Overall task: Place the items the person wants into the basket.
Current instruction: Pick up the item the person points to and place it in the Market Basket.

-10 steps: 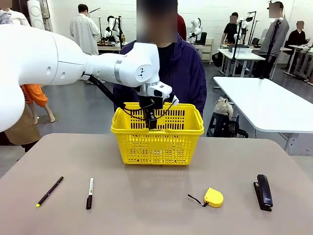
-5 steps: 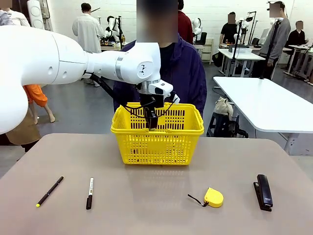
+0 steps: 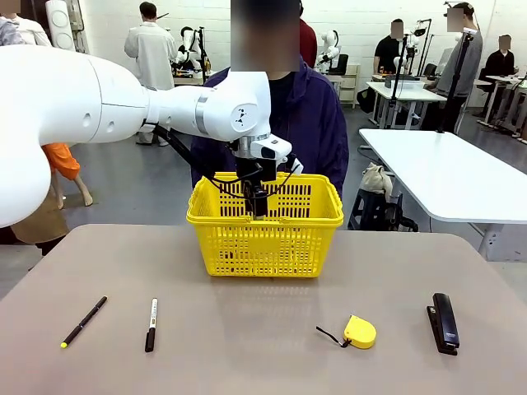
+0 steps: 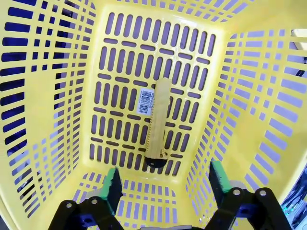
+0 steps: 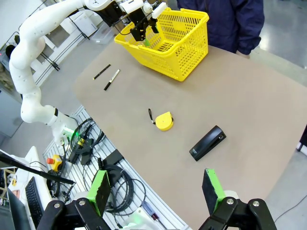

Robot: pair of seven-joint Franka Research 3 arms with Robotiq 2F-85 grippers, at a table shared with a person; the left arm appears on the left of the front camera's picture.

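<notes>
My left gripper hangs open inside the top of the yellow basket, its green pads wide apart with nothing between them. Below it the yellow-and-black utility knife lies flat on the basket floor. The thin black pen with a yellow tip rests at the table's front left. The yellow tape measure sits front right of centre, also seen as the tape measure. My right gripper is open high above the table's edge. The person in a dark jacket stands behind the basket.
A black marker with a white band lies beside the pen. A black stapler lies at the front right, stapler. A white table stands off to the right. Cables and equipment lie on the robot's slatted metal base below the table edge.
The left gripper has risen slightly over the basket; the rest stays still.
</notes>
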